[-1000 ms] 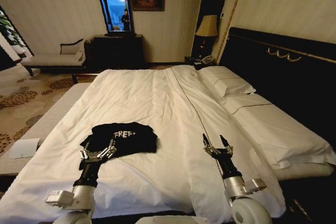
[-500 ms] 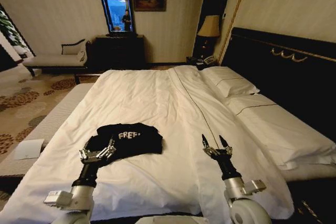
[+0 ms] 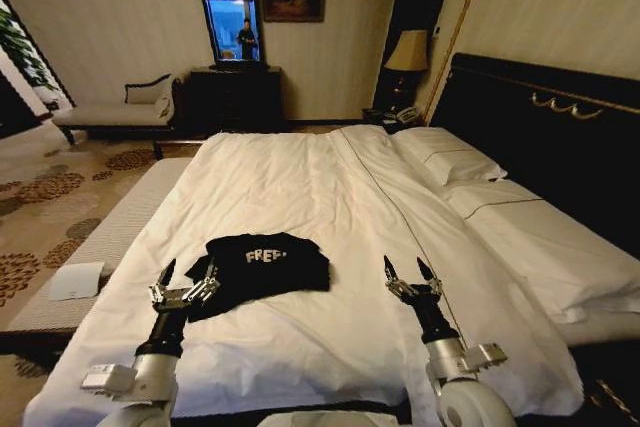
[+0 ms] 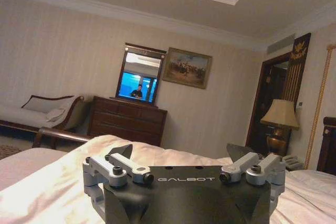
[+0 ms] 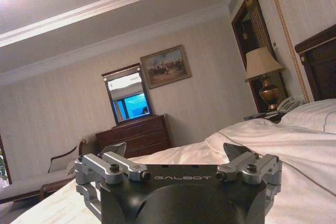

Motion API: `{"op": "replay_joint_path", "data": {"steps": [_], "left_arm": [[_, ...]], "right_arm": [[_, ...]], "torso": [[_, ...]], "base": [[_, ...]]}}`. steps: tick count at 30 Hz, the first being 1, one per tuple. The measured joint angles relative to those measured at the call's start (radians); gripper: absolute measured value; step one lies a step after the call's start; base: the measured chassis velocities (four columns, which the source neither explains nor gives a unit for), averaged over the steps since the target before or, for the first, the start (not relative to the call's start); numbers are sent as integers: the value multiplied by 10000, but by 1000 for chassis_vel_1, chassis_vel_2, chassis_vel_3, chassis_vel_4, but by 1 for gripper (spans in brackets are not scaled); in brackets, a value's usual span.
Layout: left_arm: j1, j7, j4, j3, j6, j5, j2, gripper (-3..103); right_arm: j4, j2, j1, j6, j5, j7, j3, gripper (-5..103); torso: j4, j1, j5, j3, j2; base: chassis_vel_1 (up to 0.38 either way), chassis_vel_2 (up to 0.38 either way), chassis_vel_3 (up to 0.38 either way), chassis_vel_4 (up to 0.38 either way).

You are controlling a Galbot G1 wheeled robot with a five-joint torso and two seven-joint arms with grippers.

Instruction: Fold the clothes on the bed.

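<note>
Black T-shirt [image 3: 265,262] on white bed [image 3: 300,187], open left gripper [image 3: 187,277] beside.

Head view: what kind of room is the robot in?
It looks like a hotel bedroom. There is a big bed with white covers and pillows, a lamp on the nightstand, and a dresser with a mirror.

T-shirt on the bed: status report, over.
Left gripper open, at the black T-shirt's near corner, holding nothing. Right gripper open over bare duvet. T-shirt spread roughly flat, "FREE" showing. Nothing in the way.
</note>
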Motion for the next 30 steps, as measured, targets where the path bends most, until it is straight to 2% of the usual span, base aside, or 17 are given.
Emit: {"op": "replay_joint_path", "data": {"steps": [14, 23, 28, 30], "left_arm": [[-54, -2, 164, 8, -23, 29, -12, 100], [-568, -124, 1084, 18, 53, 105, 12, 100], [-1231, -433, 2062, -86, 343, 73, 516, 100], [-1757, -571, 2702, -80, 575, -151, 993, 100]], "right_arm": [[-175, 23, 153, 111, -1, 38, -99, 100], [-800, -70, 642, 572, 170, 98, -396, 100], [-1393, -322, 1092, 777, 273, 645, -637, 100], [-1811, -491, 1370, 1058, 320, 862, -746, 100]], "torso": [[1, 1, -2, 0, 0], [0, 1, 6, 1, -1], [2, 1, 1, 2, -1], [1, 1, -1, 1, -1]], "base": [[104, 99, -98, -96], [12, 14, -8, -10], [0, 0, 0, 0], [0, 0, 0, 0]]}}
